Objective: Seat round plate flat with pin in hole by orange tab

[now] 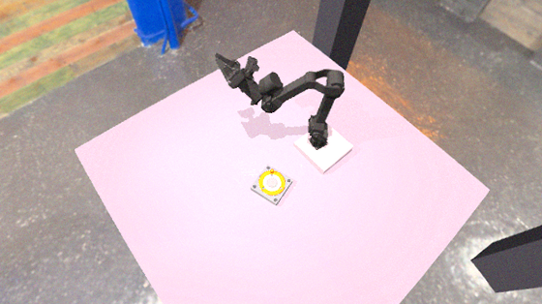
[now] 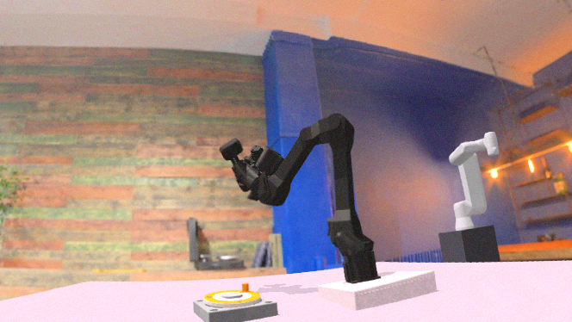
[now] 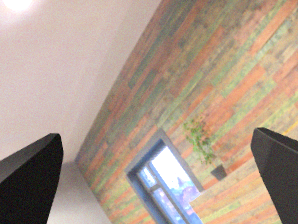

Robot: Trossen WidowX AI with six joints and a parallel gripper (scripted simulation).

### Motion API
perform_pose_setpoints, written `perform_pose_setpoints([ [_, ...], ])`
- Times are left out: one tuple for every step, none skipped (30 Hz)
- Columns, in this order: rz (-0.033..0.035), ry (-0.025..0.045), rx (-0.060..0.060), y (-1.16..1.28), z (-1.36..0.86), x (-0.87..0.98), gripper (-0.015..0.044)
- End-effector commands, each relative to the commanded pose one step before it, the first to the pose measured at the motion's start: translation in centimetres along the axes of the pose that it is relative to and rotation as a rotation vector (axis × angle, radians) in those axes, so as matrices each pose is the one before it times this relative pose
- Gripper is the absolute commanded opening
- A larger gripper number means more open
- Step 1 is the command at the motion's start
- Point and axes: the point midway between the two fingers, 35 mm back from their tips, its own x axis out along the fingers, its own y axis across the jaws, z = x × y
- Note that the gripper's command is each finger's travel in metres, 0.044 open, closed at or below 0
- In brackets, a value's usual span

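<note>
The round yellow and white plate (image 1: 282,184) (image 2: 212,298) sits around the post (image 1: 272,182) (image 2: 233,295) on the square grey base (image 1: 262,195) (image 2: 245,312). Its orange tab (image 1: 272,171) (image 2: 245,287) stands up near the base's back corner in the top view and at the plate's back right in the exterior view. The pin and the hole beside the tab cannot be made out, and any slight tilt of the plate is too small to tell. My gripper (image 3: 157,134) is open and empty, raised high and well away from the plate, touching nothing.
The black arm (image 1: 290,92) (image 2: 343,172) stands on a white block (image 1: 330,160) (image 2: 396,287) behind and to the right of the base. All stand on the pink table (image 1: 211,236) (image 2: 129,301). The wrist view shows wall, ceiling, a window and a potted plant between my gripper's two fingers.
</note>
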Motion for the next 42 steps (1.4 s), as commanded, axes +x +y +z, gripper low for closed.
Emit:
perform_pose_setpoints([
  [-0.00418, 0.01459, -0.002, 0.013, -0.356, 0.017, 0.0374],
  [-0.01196, 0.04398, -0.0062, 0.052, -1.067, 0.034, 0.0347],
  [-0.01806, 0.07391, -0.0112, 0.131, -1.775, 0.024, 0.0321],
  [-0.01887, 0.09065, -0.0151, 0.234, -2.146, -0.002, 0.0295],
  [-0.01564, 0.09147, -0.0169, 0.315, -2.134, -0.019, 0.0269],
  [-0.01255, 0.09209, -0.0188, 0.39, -2.118, -0.037, 0.0242],
  [-0.00964, 0.09253, -0.0208, 0.459, -2.101, -0.057, 0.0216],
  [-0.0049, 0.06189, -0.015, 0.346, -1.39, -0.029, 0.019],
  [-0.00133, 0.01488, -0.0043, 0.076, -0.33, 0.005, 0.0164],
  [-0.00356, 0.04468, -0.0133, 0.235, -0.987, -0.001, 0.0137],
  [-0.00455, 0.07454, -0.0231, 0.415, -1.633, -0.038, 0.0111],
  [-0.00287, 0.07224, -0.0237, 0.437, -1.568, -0.05, 0.0085],
  [-0.00113, 0.04864, -0.0167, 0.316, -1.047, -0.03, 0.0059],
  [-0.00051, 0.04771, -0.0169, 0.324, -1.022, -0.035, 0.0032],
  [0.00005, 0.04757, -0.0175, 0.335, -1.013, -0.042, 0.0006],
  [0.00058, 0.04769, -0.0181, 0.347, -1.011, -0.049, 0.0],
  [0.00028, 0.01431, -0.0055, 0.108, -0.302, -0.011, 0.0],
  [0.00109, 0.04287, -0.0169, 0.325, -0.903, -0.049, 0.0],
  [0.00264, 0.07128, -0.0292, 0.55, -1.495, -0.116, 0.0],
  [0.00313, 0.06319, -0.027, 0.506, -1.318, -0.11, 0.0],
  [0.00282, 0.04776, -0.0211, 0.395, -0.992, -0.084, 0.0],
  [0.00317, 0.04764, -0.0217, 0.401, -0.987, -0.091, 0.0],
  [0.00349, 0.0475, -0.0222, 0.407, -0.981, -0.097, 0.0],
  [0.00377, 0.04728, -0.0227, 0.411, -0.974, -0.104, 0.0],
  [0.00106, 0.01344, -0.0066, 0.118, -0.275, -0.025, 0.0],
  [0.00331, 0.04025, -0.0201, 0.349, -0.824, -0.088, 0.0],
  [0.00589, 0.06684, -0.0342, 0.578, -1.367, -0.177, 0.0],
  [0.00641, 0.06796, -0.0359, 0.595, -1.388, -0.194, 0.0],
  [0.00462, 0.04683, -0.0254, 0.419, -0.955, -0.131, 0.0],
  [0.00473, 0.04654, -0.0257, 0.419, -0.949, -0.137, 0.0],
  [0.0048, 0.04616, -0.026, 0.417, -0.941, -0.142, 0.0],
  [0.00483, 0.0457, -0.0262, 0.414, -0.932, -0.146, 0.0],
  [0.00155, 0.01452, -0.0084, 0.134, -0.296, -0.043, 0.0],
  [0.00466, 0.04348, -0.0255, 0.395, -0.888, -0.144, 0.0],
  [0.00779, 0.07221, -0.0431, 0.643, -1.479, -0.273, 0.0],
  [0.00537, 0.04997, -0.0303, 0.45, -1.025, -0.184, 0.0],
  [0.00476, 0.04459, -0.0274, 0.402, -0.916, -0.166, 0.0],
  [0.00471, 0.04457, -0.0277, 0.401, -0.918, -0.17, 0.0],
  [0.00466, 0.04474, -0.028, 0.4, -0.924, -0.175, 0.0],
  [0.00455, 0.04449, -0.0281, 0.396, -0.921, -0.177, 0.0],
  [0.00185, 0.01381, -0.0086, 0.164, -0.309, -0.058, 0.0],
  [0.00526, 0.04138, -0.026, 0.476, -0.929, -0.188, 0.0],
])
